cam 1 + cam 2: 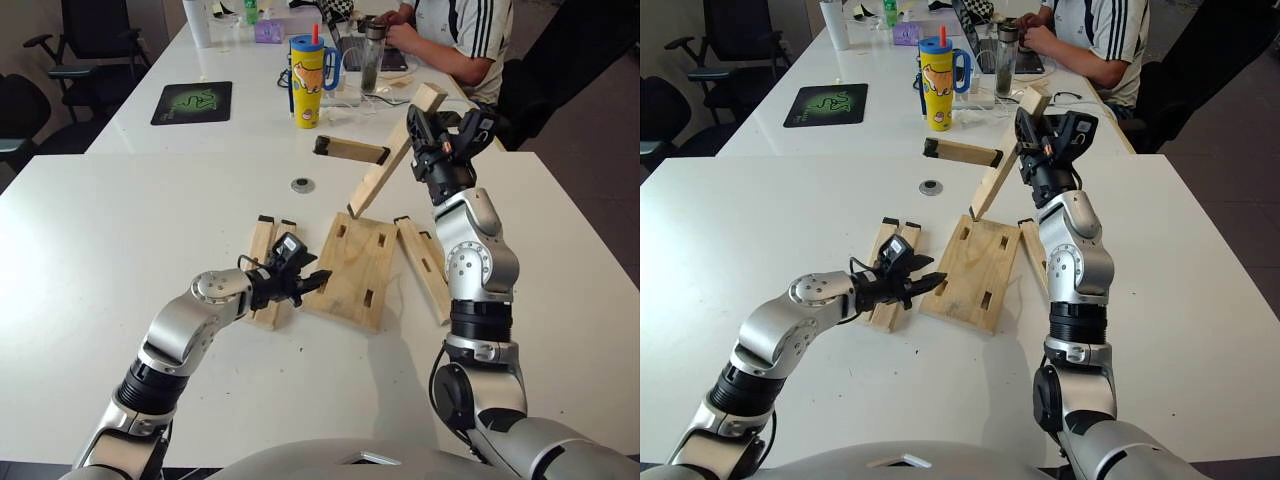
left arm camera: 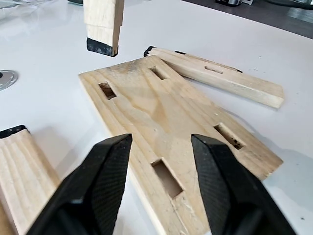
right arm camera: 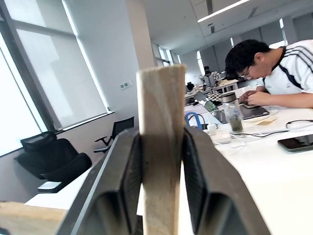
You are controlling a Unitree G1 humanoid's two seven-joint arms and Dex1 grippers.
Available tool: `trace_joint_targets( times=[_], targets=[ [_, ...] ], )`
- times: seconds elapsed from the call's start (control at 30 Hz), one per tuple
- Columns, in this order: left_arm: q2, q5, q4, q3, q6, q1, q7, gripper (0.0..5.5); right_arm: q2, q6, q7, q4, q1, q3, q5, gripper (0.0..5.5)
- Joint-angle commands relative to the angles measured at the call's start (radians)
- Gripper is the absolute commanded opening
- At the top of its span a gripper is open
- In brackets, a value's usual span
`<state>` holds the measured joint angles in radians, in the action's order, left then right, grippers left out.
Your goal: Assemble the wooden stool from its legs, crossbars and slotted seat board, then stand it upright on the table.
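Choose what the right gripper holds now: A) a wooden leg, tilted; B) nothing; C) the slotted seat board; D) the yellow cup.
A: the right gripper is shut on a tilted wooden leg, whose black-tipped lower end is near the far edge of the flat-lying seat board.

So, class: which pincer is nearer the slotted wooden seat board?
Left. The left pincer sits open at the wooden seat board; the right pincer, gripping a wooden leg, is raised above its far end.
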<state>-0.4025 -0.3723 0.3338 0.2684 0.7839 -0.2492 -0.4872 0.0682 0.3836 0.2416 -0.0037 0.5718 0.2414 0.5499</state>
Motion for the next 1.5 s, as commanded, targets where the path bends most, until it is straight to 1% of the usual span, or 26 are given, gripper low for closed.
trace_joint_targets(
  times=[0.03,0.13,0.2,0.3,0.37,0.47,0.53,0.6,0.67,0.73,0.9,1.17,1.33,1.5],
  targets=[
    [-0.007,-0.009,0.003,-0.036,-0.021,0.026,-0.024,2.23,0.058,0.137,0.105,-0.049,0.042,0.049,0.191,1.03],
    [-0.047,-0.022,0.002,-0.072,-0.040,0.057,-0.073,2.23,0.165,0.240,0.219,-0.005,0.096,0.101,0.313,1.03],
    [-0.100,-0.018,-0.009,-0.093,-0.064,0.081,-0.125,2.23,0.251,0.317,0.316,0.064,0.148,0.125,0.377,1.03],
    [-0.165,-0.012,-0.044,-0.135,-0.103,0.088,-0.189,2.23,0.354,0.434,0.494,0.141,0.202,0.115,0.454,1.03],
    [-0.174,-0.049,-0.070,-0.200,-0.110,0.054,-0.213,2.23,0.407,0.491,0.635,0.150,0.207,0.053,0.456,1.03],
    [-0.144,-0.183,-0.071,-0.322,-0.081,-0.019,-0.248,2.23,0.451,0.521,0.816,0.153,0.191,-0.063,0.413,1.03],
    [-0.117,-0.307,-0.087,-0.406,-0.044,-0.076,-0.260,2.23,0.462,0.518,0.897,0.168,0.200,-0.120,0.385,1.03],
    [-0.095,-0.451,-0.097,-0.481,0.011,-0.133,-0.266,2.23,0.458,0.513,0.950,0.185,0.224,-0.151,0.367,1.03],
    [-0.083,-0.555,-0.101,-0.517,0.056,-0.177,-0.265,2.23,0.448,0.508,0.980,0.203,0.252,-0.164,0.357,1.03],
    [-0.078,-0.609,-0.094,-0.507,0.092,-0.208,-0.264,2.23,0.433,0.504,1.000,0.219,0.279,-0.170,0.351,1.03],
    [-0.063,-0.624,-0.095,-0.425,0.124,-0.246,-0.277,2.23,0.398,0.503,1.021,0.248,0.344,-0.181,0.350,1.03],
    [-0.003,-0.740,-0.106,-0.453,0.160,-0.293,-0.229,2.23,0.374,0.472,1.073,0.256,0.348,-0.242,0.286,1.03],
    [-0.012,-0.786,-0.079,-0.434,0.191,-0.280,-0.233,2.23,0.362,0.450,1.095,0.269,0.350,-0.260,0.252,1.03],
    [-0.014,-0.756,-0.074,-0.400,0.184,-0.267,-0.236,2.23,0.348,0.451,1.110,0.272,0.358,-0.261,0.240,1.03]
  ],
)
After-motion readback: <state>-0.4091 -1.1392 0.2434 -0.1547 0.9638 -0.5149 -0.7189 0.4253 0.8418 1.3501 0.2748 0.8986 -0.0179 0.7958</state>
